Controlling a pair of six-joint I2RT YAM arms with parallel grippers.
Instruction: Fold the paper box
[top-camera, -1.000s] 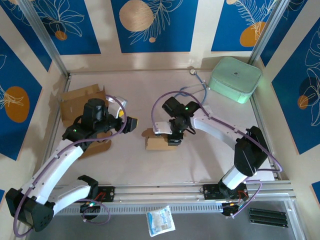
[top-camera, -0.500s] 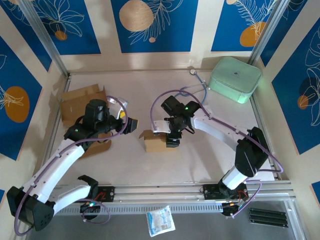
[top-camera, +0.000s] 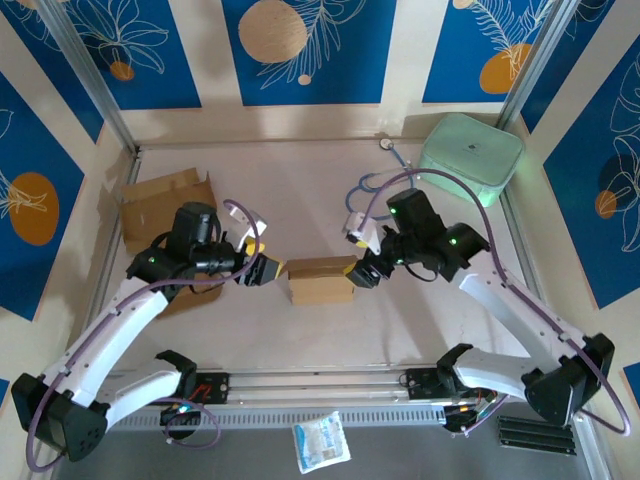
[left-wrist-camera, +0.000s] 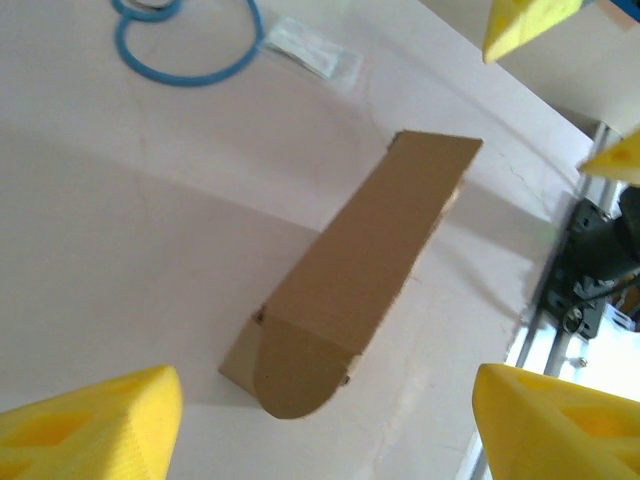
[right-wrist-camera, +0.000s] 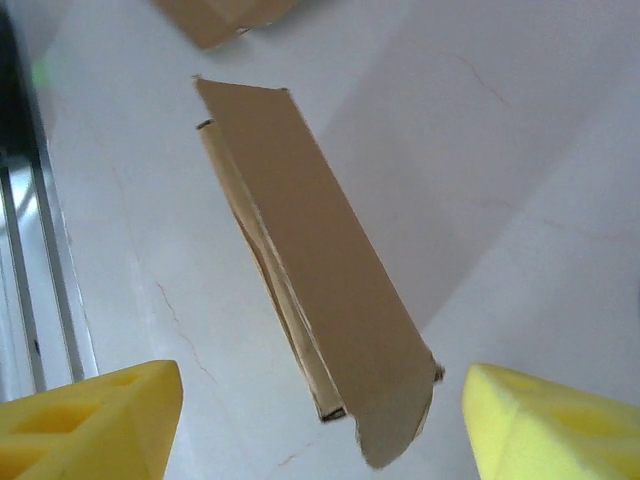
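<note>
The brown paper box (top-camera: 320, 281) lies on the table's middle, long side left to right, its lid panel down on top. Open and empty, my left gripper (top-camera: 262, 270) sits just off the box's left end. In the left wrist view the box (left-wrist-camera: 370, 270) shows a rounded end flap between and ahead of the yellow fingers (left-wrist-camera: 95, 425). My right gripper (top-camera: 366, 272) stands open at the box's right end. Seen from the right wrist, the box (right-wrist-camera: 315, 270) has a loose, ragged end flap hanging near the fingers (right-wrist-camera: 555, 425), which do not touch it.
A mint-green case (top-camera: 470, 156) stands at the back right, with a blue cable (top-camera: 385, 182) beside it. Flat cardboard (top-camera: 165, 200) lies at the back left. A plastic packet (top-camera: 320, 441) rests beyond the near rail.
My right arm has swung away from above the box and risen at its right end. My left gripper has moved a little toward the front, by the box's left end. The box lid lies flatter.
</note>
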